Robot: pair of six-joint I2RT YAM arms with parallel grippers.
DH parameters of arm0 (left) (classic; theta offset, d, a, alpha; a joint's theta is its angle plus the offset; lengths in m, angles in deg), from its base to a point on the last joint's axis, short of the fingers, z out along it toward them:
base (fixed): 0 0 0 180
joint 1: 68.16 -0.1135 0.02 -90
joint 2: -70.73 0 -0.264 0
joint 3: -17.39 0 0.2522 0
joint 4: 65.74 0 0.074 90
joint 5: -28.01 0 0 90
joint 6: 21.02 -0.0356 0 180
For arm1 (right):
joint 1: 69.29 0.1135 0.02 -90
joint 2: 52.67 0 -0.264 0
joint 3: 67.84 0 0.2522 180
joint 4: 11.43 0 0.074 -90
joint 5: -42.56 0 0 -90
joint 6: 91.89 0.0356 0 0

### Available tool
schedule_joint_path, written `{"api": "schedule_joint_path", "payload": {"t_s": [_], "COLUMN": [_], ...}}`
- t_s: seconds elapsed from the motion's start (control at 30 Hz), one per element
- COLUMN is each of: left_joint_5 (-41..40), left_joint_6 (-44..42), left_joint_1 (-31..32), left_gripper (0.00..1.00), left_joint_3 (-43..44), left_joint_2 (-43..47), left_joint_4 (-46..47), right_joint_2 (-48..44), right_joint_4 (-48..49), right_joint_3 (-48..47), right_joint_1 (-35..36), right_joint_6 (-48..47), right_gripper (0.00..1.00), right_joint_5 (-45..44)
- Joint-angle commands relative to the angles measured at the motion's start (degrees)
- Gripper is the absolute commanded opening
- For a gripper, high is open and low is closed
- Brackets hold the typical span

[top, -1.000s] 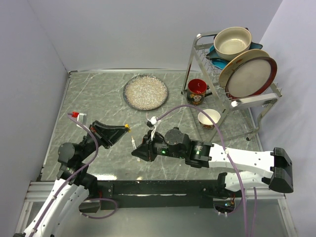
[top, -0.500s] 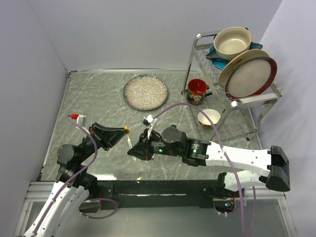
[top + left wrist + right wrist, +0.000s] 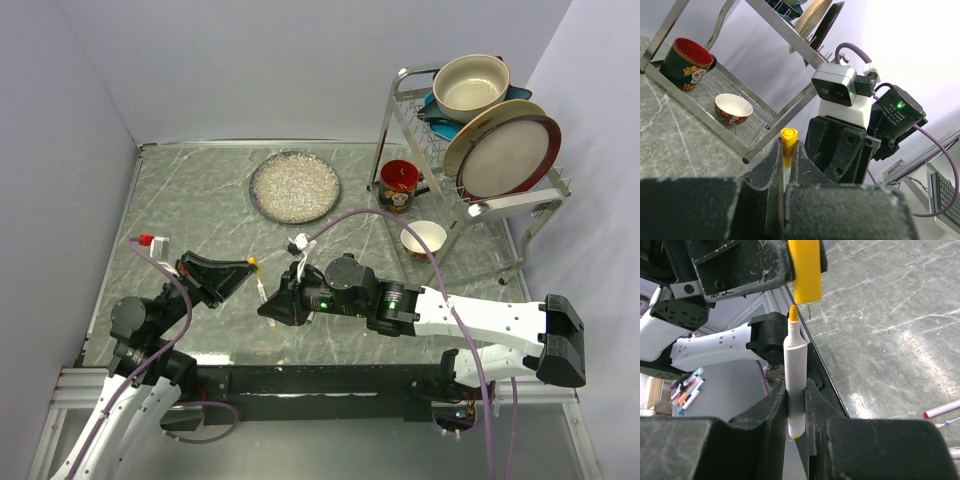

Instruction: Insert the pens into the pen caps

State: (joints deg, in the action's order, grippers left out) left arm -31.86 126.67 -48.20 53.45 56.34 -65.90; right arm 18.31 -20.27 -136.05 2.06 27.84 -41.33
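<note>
My left gripper [image 3: 248, 266] is shut on the orange-yellow pen cap [image 3: 254, 263], which sticks out past the fingertips in the left wrist view [image 3: 788, 144]. My right gripper [image 3: 270, 304] is shut on a white pen [image 3: 263, 290] with an orange tip. In the right wrist view the pen [image 3: 795, 365] stands upright between the fingers, its tip just under the cap [image 3: 806, 270] and apart from it. Another white pen with a red tip [image 3: 941, 408] lies on the table. The other caps are out of view.
A speckled plate [image 3: 294, 186] sits at the back centre. A metal dish rack [image 3: 478, 205] with plates and a bowl stands at the back right. A red mug [image 3: 399, 184] and a small bowl [image 3: 424, 238] sit on its bottom tier.
My right gripper has moved left with the pen, bringing its tip close to the cap. My left gripper has shifted slightly left and nearer.
</note>
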Motion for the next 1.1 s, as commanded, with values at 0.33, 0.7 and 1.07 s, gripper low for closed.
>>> {"api": "schedule_joint_path", "payload": {"t_s": [0.33, 0.7, 1.07], "left_joint_5": [0.3, 2.5, 6.3], "left_joint_6": [-2.1, -2.8, -5.7], "left_joint_1": [0.1, 0.1, 0.1], "left_gripper": [0.01, 0.01, 0.01], "left_joint_3": [3.1, 2.6, 3.4], "left_joint_2": [2.4, 2.2, 1.8], "left_joint_4": [-2.2, -2.6, -6.1], "right_joint_2": [0.3, 0.7, 0.3], "right_joint_4": [2.9, 3.2, 4.5], "right_joint_3": [-2.9, -3.7, -3.7], "right_joint_1": [-0.4, -0.5, -1.2], "right_joint_6": [0.5, 0.5, 0.6], "right_gripper": [0.00, 0.00, 0.00], "right_joint_5": [0.7, 1.0, 1.7]}}
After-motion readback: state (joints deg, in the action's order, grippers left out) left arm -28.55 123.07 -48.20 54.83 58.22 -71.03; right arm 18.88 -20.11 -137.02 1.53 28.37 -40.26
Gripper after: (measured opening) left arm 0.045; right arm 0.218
